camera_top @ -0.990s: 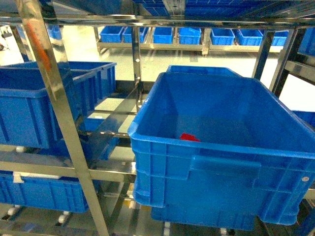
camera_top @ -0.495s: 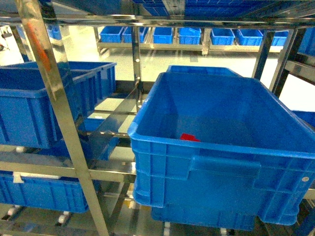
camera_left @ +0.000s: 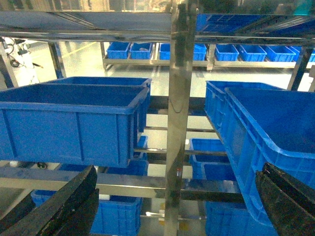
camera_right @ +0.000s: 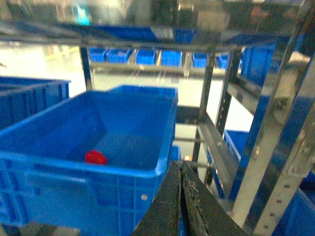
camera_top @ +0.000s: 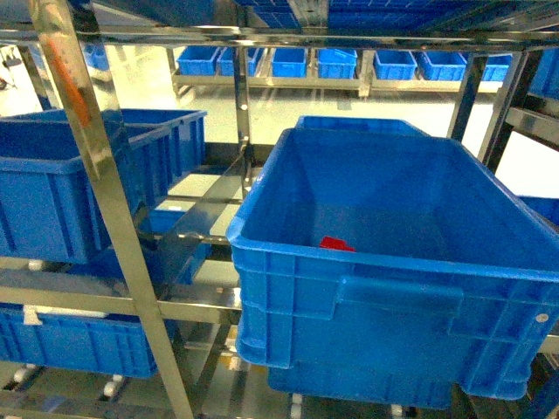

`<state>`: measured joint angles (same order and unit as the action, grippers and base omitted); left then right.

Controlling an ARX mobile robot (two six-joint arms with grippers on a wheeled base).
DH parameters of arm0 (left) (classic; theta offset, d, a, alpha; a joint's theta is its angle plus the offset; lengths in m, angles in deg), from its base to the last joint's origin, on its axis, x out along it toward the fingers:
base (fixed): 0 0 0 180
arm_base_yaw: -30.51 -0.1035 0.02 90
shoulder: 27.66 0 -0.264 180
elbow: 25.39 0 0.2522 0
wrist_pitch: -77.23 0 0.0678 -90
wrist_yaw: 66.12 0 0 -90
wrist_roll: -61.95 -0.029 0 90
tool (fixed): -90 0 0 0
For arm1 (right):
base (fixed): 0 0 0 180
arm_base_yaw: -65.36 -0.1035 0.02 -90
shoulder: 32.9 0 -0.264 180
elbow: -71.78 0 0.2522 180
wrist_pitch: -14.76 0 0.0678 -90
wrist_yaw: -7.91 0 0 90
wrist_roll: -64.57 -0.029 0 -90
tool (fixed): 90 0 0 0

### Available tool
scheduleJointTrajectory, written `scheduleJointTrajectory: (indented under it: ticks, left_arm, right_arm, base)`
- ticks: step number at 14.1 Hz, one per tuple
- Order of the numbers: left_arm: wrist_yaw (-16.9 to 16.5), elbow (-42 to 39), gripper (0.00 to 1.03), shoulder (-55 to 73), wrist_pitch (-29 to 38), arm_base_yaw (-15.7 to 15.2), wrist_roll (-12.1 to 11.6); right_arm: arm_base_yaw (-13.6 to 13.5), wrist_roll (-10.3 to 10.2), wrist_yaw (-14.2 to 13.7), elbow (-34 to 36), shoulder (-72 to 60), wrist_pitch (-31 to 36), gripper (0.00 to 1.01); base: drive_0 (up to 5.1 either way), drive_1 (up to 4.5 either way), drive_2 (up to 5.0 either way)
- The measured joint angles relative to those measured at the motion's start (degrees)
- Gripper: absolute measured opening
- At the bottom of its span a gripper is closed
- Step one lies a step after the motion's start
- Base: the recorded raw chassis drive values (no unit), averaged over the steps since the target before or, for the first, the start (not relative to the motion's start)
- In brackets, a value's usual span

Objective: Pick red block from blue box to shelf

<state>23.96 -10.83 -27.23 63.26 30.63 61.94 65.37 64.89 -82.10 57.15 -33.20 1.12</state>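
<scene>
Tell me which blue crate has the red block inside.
The large front crate on the right; the red block lies on its floor.

- A warehouse or storeroom.
- Steel shelf racks ahead of the grippers carry rows of blue crates.
- More racks stand beyond, across a pale floor.

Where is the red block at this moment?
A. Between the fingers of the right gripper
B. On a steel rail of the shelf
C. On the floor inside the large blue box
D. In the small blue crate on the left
C: the red block lies on the bottom of the blue box, near its front wall, and the right wrist view shows it there too, while the right gripper is outside the box, its fingers pressed together on nothing.
</scene>
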Motion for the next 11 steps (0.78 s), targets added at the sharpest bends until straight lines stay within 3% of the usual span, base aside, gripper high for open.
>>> scheduleJointTrajectory:
  ticks: [9, 11]
  left_arm:
    - [0.0, 0.0, 0.98, 0.0, 0.0, 0.0, 0.0]
    - [-0.1, 0.0, 0.98, 0.0, 0.0, 0.0, 0.0]
  right_arm:
    - [0.0, -0.1, 0.0, 0.0, 0.0, -0.4, 0.04]
    - [0.0, -0.1, 0.0, 0.0, 0.0, -0.4, 0.38]
  base:
    - [0.0, 0.00, 0.0]
    - [0.0, 0.00, 0.0]
